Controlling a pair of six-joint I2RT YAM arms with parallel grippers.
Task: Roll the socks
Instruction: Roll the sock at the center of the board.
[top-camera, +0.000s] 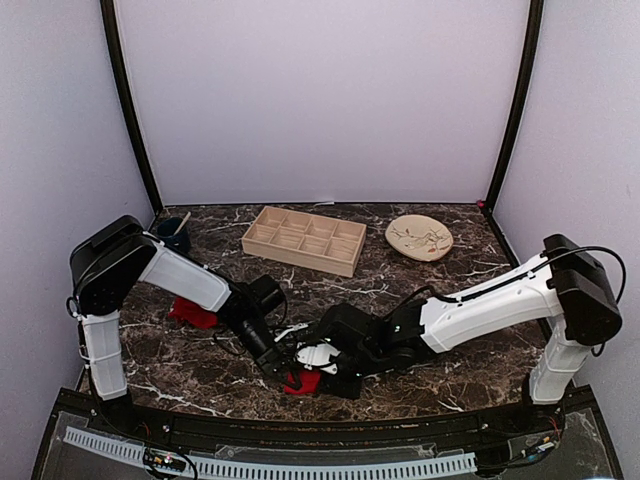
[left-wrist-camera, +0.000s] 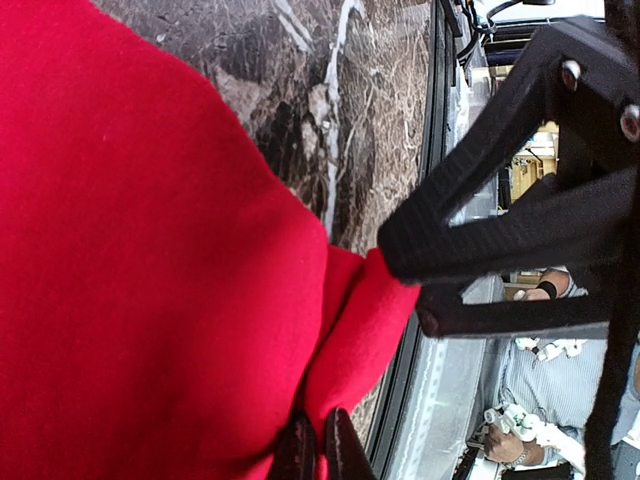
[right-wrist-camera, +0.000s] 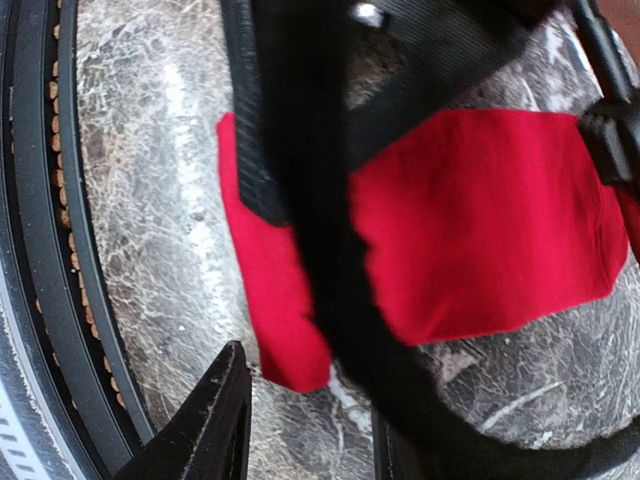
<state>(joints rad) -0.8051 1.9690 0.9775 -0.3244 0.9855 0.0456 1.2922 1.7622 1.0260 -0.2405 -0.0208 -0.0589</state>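
One red sock (top-camera: 303, 381) lies flat on the marble table near the front edge. It fills the left of the left wrist view as a red sock (left-wrist-camera: 150, 250). My left gripper (left-wrist-camera: 318, 420) is shut on a fold of its fabric; in the top view that left gripper (top-camera: 283, 368) sits at the sock's left side. The right gripper (right-wrist-camera: 310, 410) stands open just short of a corner of the sock (right-wrist-camera: 480, 220), with nothing between its fingers (right-wrist-camera: 215, 410). Seen from above, the right gripper (top-camera: 318, 368) meets the left one over the sock. A second red sock (top-camera: 192, 314) lies bunched under the left arm.
A wooden tray (top-camera: 258, 238) with several compartments stands at the back centre. A beige dish (top-camera: 419, 238) is at the back right and a dark cup (top-camera: 172, 233) at the back left. The table's black front rail (top-camera: 300, 428) runs close to the sock.
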